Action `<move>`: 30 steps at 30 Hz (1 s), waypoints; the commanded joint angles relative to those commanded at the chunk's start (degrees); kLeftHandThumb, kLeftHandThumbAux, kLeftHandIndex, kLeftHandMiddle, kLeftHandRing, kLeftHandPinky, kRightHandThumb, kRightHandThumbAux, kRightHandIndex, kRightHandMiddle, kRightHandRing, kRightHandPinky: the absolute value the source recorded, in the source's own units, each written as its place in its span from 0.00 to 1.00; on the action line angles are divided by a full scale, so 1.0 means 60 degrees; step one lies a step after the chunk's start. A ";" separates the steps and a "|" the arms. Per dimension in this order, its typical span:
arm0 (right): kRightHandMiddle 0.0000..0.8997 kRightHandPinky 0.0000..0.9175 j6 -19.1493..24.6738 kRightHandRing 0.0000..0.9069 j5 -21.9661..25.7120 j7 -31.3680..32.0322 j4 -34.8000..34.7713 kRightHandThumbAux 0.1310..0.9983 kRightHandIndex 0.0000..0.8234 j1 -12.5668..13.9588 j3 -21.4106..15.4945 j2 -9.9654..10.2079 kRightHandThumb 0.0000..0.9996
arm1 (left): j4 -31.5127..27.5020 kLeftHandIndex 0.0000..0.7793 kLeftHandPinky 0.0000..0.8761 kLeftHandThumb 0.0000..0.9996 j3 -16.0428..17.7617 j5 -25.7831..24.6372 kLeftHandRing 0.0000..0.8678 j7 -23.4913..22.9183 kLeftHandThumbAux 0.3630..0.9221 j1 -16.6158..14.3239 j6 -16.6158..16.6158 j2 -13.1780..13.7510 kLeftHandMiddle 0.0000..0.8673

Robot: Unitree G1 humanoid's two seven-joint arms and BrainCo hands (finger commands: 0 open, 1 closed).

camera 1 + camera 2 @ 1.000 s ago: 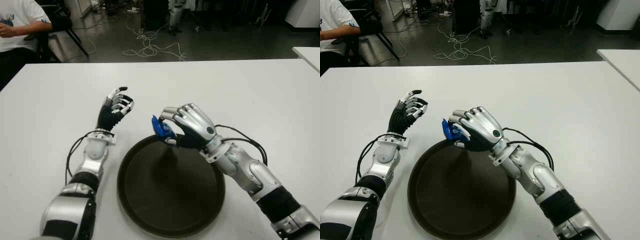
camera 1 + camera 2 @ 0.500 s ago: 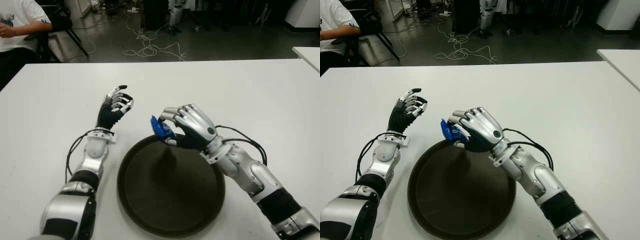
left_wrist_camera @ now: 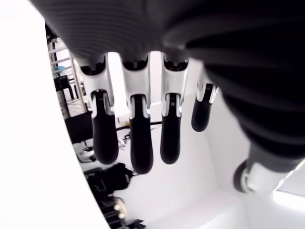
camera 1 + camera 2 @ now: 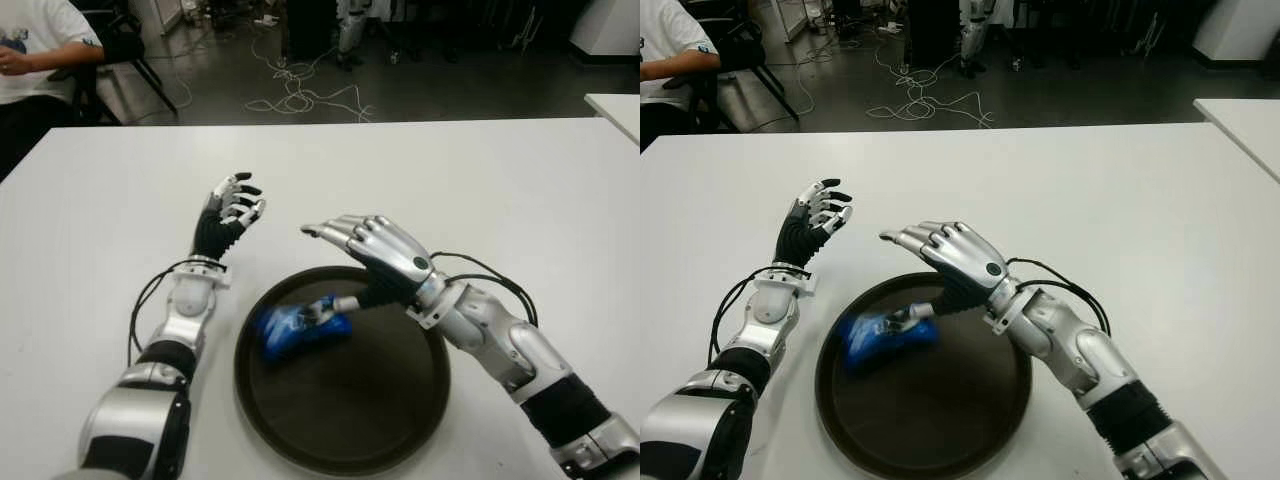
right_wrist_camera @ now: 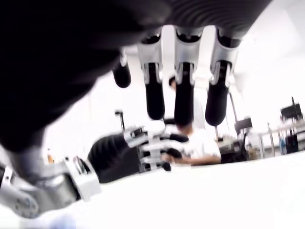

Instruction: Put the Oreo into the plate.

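Your eye views show the blue Oreo (image 4: 298,327) pack lying blurred inside the dark round plate (image 4: 345,420), toward the plate's 10 o'clock, free of both hands; neither wrist view shows it clearly. The right hand (image 4: 375,258) hangs over the plate's 12 o'clock edge, palm down, fingers (image 5: 183,98) stretched out and spread, holding nothing, its forearm running back toward 4 o'clock across the white surface (image 4: 520,180). Your right wrist view confirms the straightened fingers and also catches the left hand farther off. The left hand (image 4: 228,212) stands beside the plate at its 10 o'clock, raised on its wrist, fingers (image 3: 136,138) loosely extended and empty. A seated person (image 4: 35,45) shows at the far 10 o'clock corner.
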 joint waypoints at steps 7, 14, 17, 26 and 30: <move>0.00 0.00 0.0036 0.00 -0.0153 0.0172 -0.0068 0.44 0.00 0.0008 -0.0064 -0.0094 0.06 | 0.0015 0.30 0.53 0.51 0.0056 -0.0035 0.49 0.0035 0.45 0.0023 -0.0061 -0.0082 0.46; 0.00 0.00 0.0109 0.00 -0.0219 0.0446 -0.0121 0.44 0.00 -0.0044 -0.0138 -0.0303 0.03 | -0.0076 0.30 0.51 0.55 0.0120 -0.0186 0.47 -0.0186 0.45 0.0052 -0.0241 -0.0189 0.43; 0.00 0.00 0.0194 0.00 -0.0229 0.0527 -0.0177 0.44 0.00 -0.0050 -0.0214 -0.0392 0.01 | -0.0118 0.30 0.52 0.51 0.0123 -0.0204 0.47 -0.0243 0.46 0.0045 -0.0297 -0.0211 0.43; 0.00 0.00 -0.0115 0.00 0.0426 0.0229 0.0603 0.45 0.00 -0.0229 -0.1043 -0.0984 0.00 | -0.0197 0.30 0.59 0.44 0.0081 -0.0140 0.52 -0.0229 0.46 0.0062 -0.0396 -0.0214 0.46; 0.00 0.00 -0.0112 0.00 0.0800 -0.0107 0.1570 0.45 0.00 -0.0684 -0.1441 -0.0892 0.00 | -0.0207 0.30 0.61 0.43 0.0066 -0.0122 0.55 -0.0223 0.46 0.0075 -0.0400 -0.0210 0.49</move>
